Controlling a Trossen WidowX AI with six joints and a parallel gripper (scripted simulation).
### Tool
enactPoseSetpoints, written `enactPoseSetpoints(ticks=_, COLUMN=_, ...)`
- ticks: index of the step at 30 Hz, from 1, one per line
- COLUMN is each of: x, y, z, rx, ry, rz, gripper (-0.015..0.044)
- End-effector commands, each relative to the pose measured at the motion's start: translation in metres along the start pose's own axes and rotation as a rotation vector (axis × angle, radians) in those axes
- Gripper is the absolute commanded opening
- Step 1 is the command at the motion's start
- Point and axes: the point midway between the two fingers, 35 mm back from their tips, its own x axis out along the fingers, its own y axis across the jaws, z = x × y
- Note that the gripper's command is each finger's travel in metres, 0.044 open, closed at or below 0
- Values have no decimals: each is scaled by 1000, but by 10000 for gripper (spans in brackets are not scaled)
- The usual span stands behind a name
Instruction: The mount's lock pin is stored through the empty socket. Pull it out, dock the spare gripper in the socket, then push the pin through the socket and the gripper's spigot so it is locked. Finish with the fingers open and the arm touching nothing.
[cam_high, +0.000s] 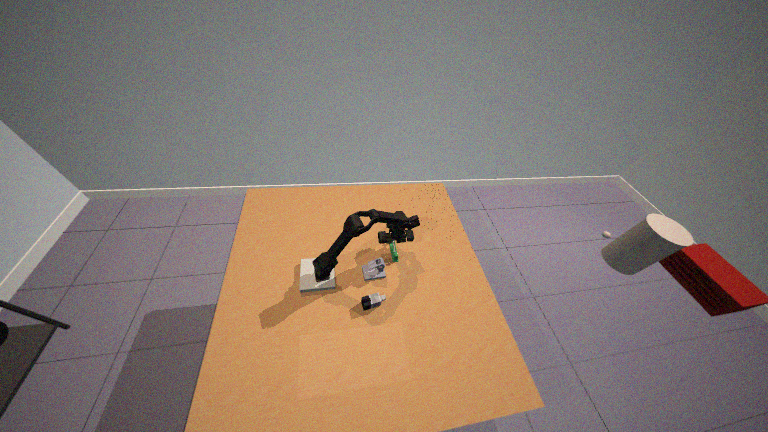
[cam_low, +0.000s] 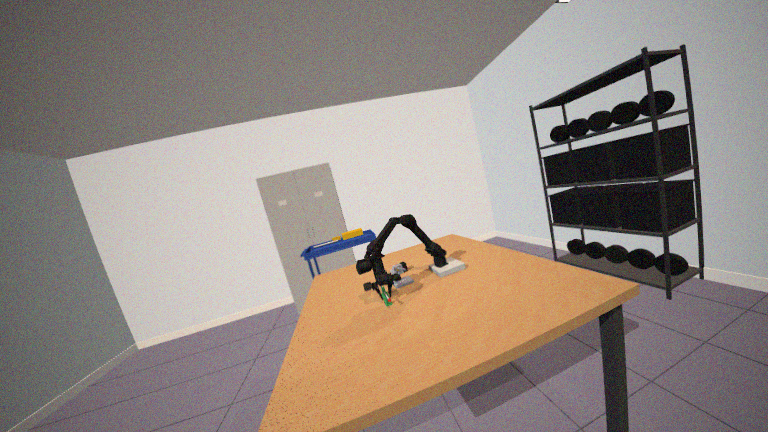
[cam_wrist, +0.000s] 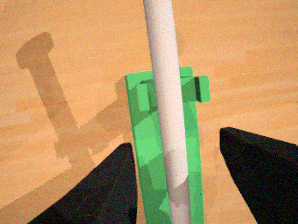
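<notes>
The lock pin's white shaft (cam_wrist: 167, 90) runs along and above the green holder (cam_wrist: 140, 120) (cam_high: 394, 252) (cam_low: 384, 295) in the wrist view. Its red head is outside that view. My gripper (cam_wrist: 176, 145) (cam_high: 394, 246) is open, with one black finger on each side of the holder and pin. Neither finger shows contact with the shaft. The grey mount (cam_high: 374, 269) (cam_low: 403, 282) stands between the holder and the arm's base; its socket detail is too small to tell. The spare gripper (cam_high: 372, 301) (cam_low: 399, 268), black and light grey, lies apart from the mount.
The arm's pale base plate (cam_high: 316, 286) (cam_low: 448, 267) sits on the wooden table (cam_high: 343, 365) (cam_low: 456, 333). A grey cylinder (cam_high: 639, 247) and a red block (cam_high: 719, 279) are off to the right in the top view. A dark shelf rack (cam_low: 665, 257) stands beyond the table.
</notes>
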Motion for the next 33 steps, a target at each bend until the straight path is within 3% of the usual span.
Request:
enactPoseSetpoints(ticks=1, x=7, y=3, z=-1, rx=-4, ry=-3, rz=9, gripper=180)
enactPoseSetpoints(ticks=7, x=7, y=3, z=-2, rx=-4, ry=-3, rz=9, gripper=180)
enactPoseSetpoints(ticks=13, x=7, y=3, z=-2, rx=-4, ry=-3, rz=9, gripper=23)
enactPoseSetpoints(ticks=16, x=7, y=3, z=-2, rx=-4, ry=-3, rz=9, gripper=3)
enactPoseSetpoints(ticks=33, x=-9, y=5, z=0, rx=2, ry=6, rz=23, gripper=0)
